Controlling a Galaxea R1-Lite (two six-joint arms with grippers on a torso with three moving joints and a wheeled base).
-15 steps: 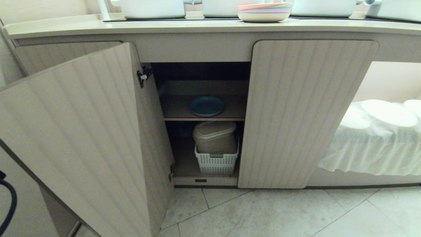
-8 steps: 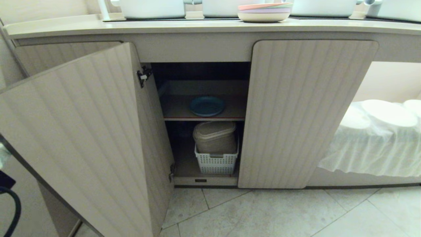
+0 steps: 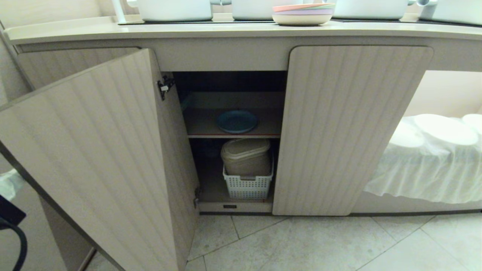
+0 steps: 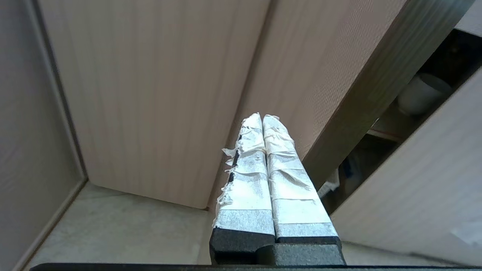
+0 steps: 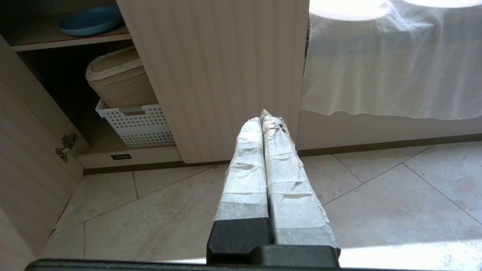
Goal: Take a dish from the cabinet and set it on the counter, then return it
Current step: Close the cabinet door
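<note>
Left wrist view puts my left gripper (image 4: 263, 117) low behind the open left door (image 4: 158, 94), its taped fingers (image 4: 246, 177) pressed together with nothing between them. The tips point at the door's plain back face, near its dark edge but not touching it as far as I can see. Past that edge I get a narrow slice of the cabinet's inside, with a pale rounded shape in the shadow that I can't identify from here. In the head view, only a pale bit, a dark part and a black cable of this arm show at the left edge, below the door's lower corner (image 3: 11, 184).

My right gripper (image 5: 265, 116) hangs over the floor tiles (image 5: 376, 195) in front of the shut right door (image 5: 222, 75), fingers closed together and holding nothing.

The dish (image 3: 237, 121) lies flat on the cabinet's (image 3: 226, 56) upper shelf (image 3: 199, 128), about midway across the opening and close to the red-edged front lip. Nothing touches it. On the compartment below it, a white perforated basket (image 3: 247, 187) holds a beige lidded container (image 3: 245, 155).

The left door stands swung wide toward me, and the right door is closed flush. On the counter (image 3: 75, 32) above, a stack of pastel plates (image 3: 303, 13) with a pink one on top sits over the right door's upper left corner, with white pots (image 3: 173, 9) behind. To the right of the cabinet, a white cloth (image 3: 425, 165) drapes over a low surface.
</note>
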